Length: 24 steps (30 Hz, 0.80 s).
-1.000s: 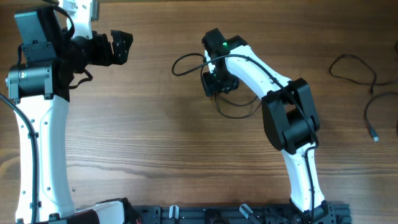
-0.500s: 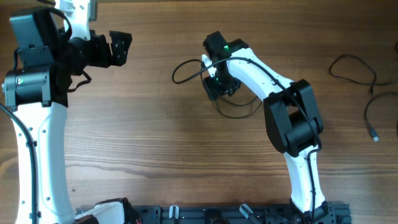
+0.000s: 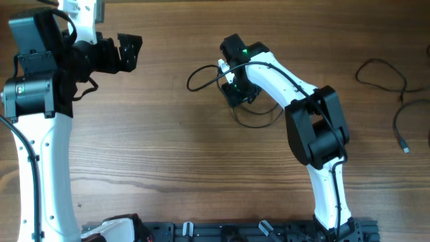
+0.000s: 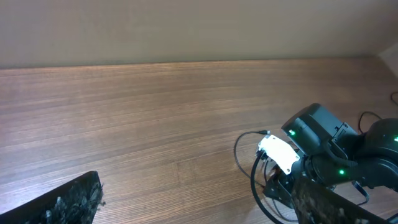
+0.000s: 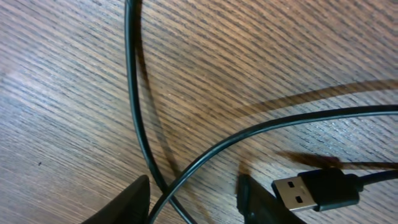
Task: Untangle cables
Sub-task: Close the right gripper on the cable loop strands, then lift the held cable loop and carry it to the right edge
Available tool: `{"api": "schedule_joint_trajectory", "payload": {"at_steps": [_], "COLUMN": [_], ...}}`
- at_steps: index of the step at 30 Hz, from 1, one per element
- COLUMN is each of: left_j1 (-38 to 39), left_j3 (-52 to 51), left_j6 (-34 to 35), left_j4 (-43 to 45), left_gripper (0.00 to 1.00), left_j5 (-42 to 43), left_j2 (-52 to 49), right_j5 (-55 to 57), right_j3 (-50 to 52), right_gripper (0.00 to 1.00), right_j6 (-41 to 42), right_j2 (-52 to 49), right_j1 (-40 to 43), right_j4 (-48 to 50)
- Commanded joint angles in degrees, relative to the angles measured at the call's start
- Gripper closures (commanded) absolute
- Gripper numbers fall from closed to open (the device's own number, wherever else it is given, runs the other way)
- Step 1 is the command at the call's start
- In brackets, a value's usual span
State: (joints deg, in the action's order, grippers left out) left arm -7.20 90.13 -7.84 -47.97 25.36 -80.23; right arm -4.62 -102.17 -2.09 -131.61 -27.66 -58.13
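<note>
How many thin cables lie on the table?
3, it seems: a looped cable at the centre under the right arm, a wavy cable near the right edge, a plug-ended cable just below it. Those two may join off-frame.

We see that the right gripper point(image 3: 236, 93) has slid a little toward the robot's base, low over the cables point(image 3: 201, 70). The loop trailing off to its left has sunk and flattened, so its top sits lower in the overhead view. The left arm point(image 3: 40, 134) has swung slightly outward, the left gripper point(image 3: 133, 52) staying nearly in place
</note>
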Motion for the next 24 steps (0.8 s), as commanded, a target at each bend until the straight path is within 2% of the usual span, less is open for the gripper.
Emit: {"api": "schedule_joint_trajectory", "payload": {"at_steps": [1, 3, 6, 7, 16, 19, 24], "left_j1": [0.0, 0.0, 0.0, 0.0, 0.0, 0.0, 0.0], "left_j3": [-0.2, -0.2, -0.2, -0.2, -0.2, -0.2, -0.2], "left_j6": [-0.9, -0.9, -0.9, -0.9, -0.9, -0.9, -0.9], "left_j4": [0.2, 0.2, 0.2, 0.2, 0.1, 0.1, 0.1], "left_gripper": [0.01, 0.0, 0.01, 0.0, 0.0, 0.0, 0.0], "left_j5": [1.2, 1.2, 1.2, 1.2, 2.3, 2.2, 2.2], "left_j2": [1.3, 1.3, 1.3, 1.3, 1.3, 1.3, 1.3], "right_j5": [0.1, 0.1, 0.1, 0.1, -10.0, -11.2, -11.2], "right_j3": [2.4, 2.4, 2.4, 2.4, 2.4, 1.9, -3.2], "right_gripper": [0.64, 0.74, 0.94, 0.95, 0.95, 0.96, 0.95], "right_j6": [-0.5, -0.5, 0.3, 0.8, 1.1, 4.7, 9.8], "right_j2": [-2.1, -2.1, -2.1, -2.1, -2.1, -2.0, -1.9], "right_j1": [0.0, 0.0, 0.0, 0.0, 0.0, 0.0, 0.5], "right_j4": [0.0, 0.0, 0.1, 0.1, 5.1, 9.3, 9.9]}}
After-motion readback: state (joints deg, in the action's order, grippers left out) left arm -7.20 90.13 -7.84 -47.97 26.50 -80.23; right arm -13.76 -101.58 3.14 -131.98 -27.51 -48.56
